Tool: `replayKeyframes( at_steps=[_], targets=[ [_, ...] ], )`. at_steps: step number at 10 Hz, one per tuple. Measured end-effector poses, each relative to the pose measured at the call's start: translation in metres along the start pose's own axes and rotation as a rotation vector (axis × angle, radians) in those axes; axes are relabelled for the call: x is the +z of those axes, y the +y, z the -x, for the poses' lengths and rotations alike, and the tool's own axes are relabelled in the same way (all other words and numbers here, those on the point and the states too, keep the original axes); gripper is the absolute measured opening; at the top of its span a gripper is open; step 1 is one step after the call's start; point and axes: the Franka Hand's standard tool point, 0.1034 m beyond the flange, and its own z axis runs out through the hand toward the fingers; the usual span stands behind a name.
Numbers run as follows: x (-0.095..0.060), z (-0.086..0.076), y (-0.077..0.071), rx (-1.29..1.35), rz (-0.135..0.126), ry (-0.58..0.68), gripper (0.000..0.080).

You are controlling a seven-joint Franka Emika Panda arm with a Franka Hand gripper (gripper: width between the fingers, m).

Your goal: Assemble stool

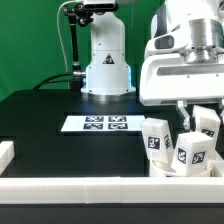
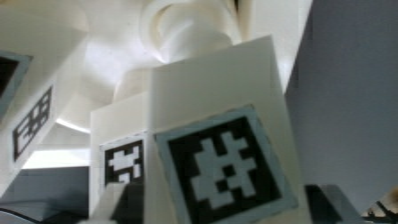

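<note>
Beside the marker board [image 1: 106,123], toward the exterior view's right, the stool parts cluster on the black worktop [image 1: 50,115] against the white border rail [image 1: 100,192]. Three blocky legs [image 1: 156,138] stand up there, apparently rising from the round seat disc, of which only a sliver of rim shows. The gripper [image 1: 193,112] hangs directly over this cluster. Its jaws stand partly apart and seem set around the top of the leg farthest from the marker board, though the exterior view does not show firm contact, so I cannot tell whether they are clamped. In the wrist view a leg [image 2: 205,150] fills the picture just under the camera.

By my judgement the work is far along: all the legs look placed, and what remains is probably seating or tightening the last one.

The parts are matte white plastic, squared and chunky, each side face carrying a crisp black-and-white tag. The worktop is dull black.
</note>
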Motion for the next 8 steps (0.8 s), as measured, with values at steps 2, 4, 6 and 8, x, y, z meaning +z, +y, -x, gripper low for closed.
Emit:
replayKeyframes(
  at_steps=[2, 4, 6, 8],
  targets=[
    [0.0003, 0.0039, 0.0023, -0.001, 0.003, 0.001, 0.0325],
    [0.0004, 0.0063, 0.0016, -0.003, 0.002, 0.003, 0.0325],
    [0.0004, 0.0063, 0.0015, -0.004, 0.002, 0.004, 0.0325],
    [0.0004, 0.0060, 0.0014, -0.005, 0.002, 0.004, 0.0325]
  ],
)
